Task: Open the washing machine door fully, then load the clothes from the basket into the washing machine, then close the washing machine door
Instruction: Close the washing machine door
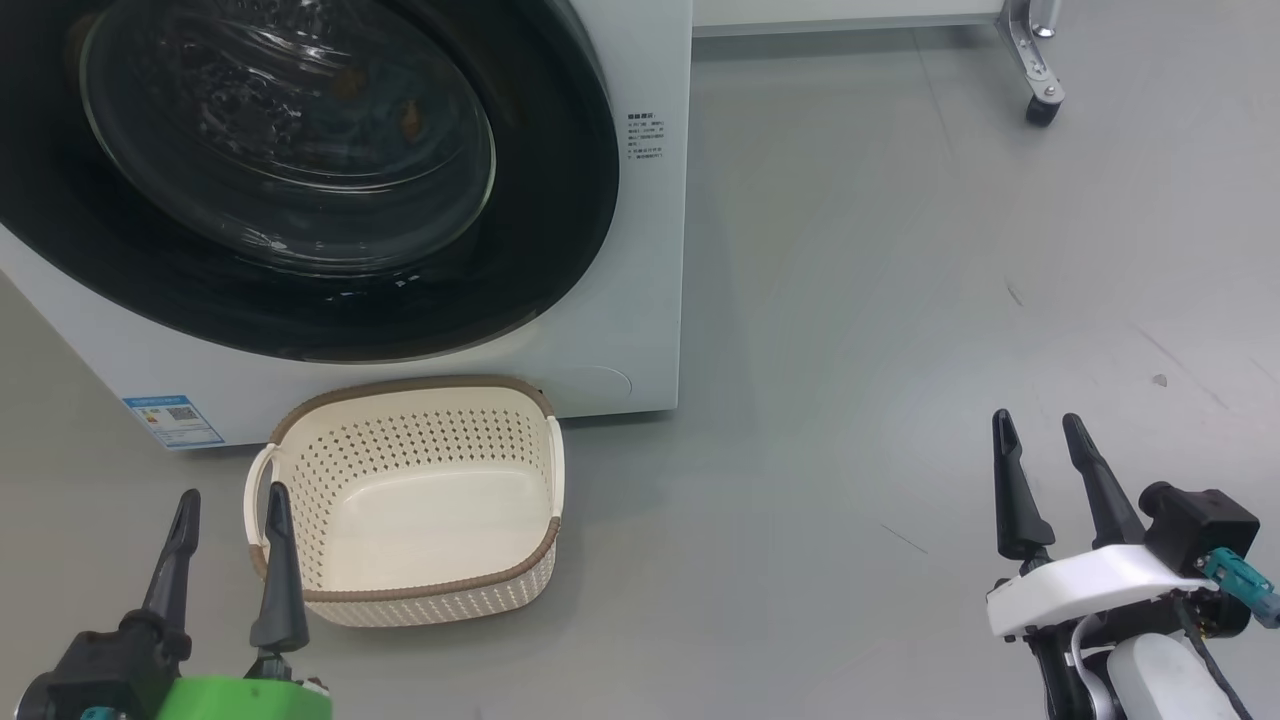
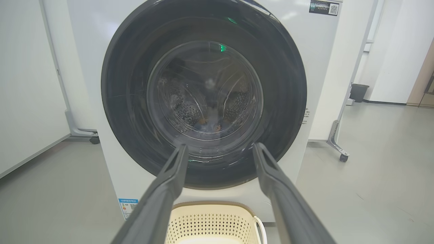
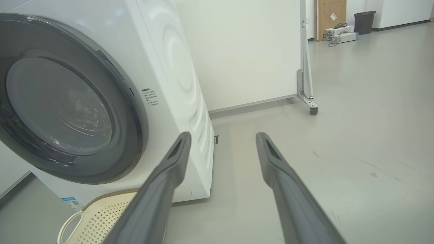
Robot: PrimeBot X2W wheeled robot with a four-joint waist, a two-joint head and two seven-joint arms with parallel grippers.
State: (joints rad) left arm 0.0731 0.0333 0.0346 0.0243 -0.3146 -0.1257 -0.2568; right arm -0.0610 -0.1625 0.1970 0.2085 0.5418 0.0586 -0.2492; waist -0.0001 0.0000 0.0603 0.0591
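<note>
The white washing machine (image 1: pixel 640 250) stands at the upper left with its door (image 1: pixel 300 150) shut flat against its front; the black rim and glass bowl face me. Through the glass, at the drum's bottom, bits of blue and orange-brown clothes (image 2: pixel 210 127) show dimly. On the floor right in front of the machine sits the cream basket (image 1: pixel 420 390) with nothing in it. My left gripper (image 1: pixel 232 492) is open beside the basket's left handle and points at the door (image 2: pixel 203 101). My right gripper (image 1: pixel 1036 418) is open over bare floor, far right of the machine.
Grey floor (image 1: pixel 900 400) spreads wide to the right of the machine. A white panel on a castor leg (image 1: pixel 1040 105) stands behind and to the right. A dark bin (image 2: pixel 358 92) is by the far wall.
</note>
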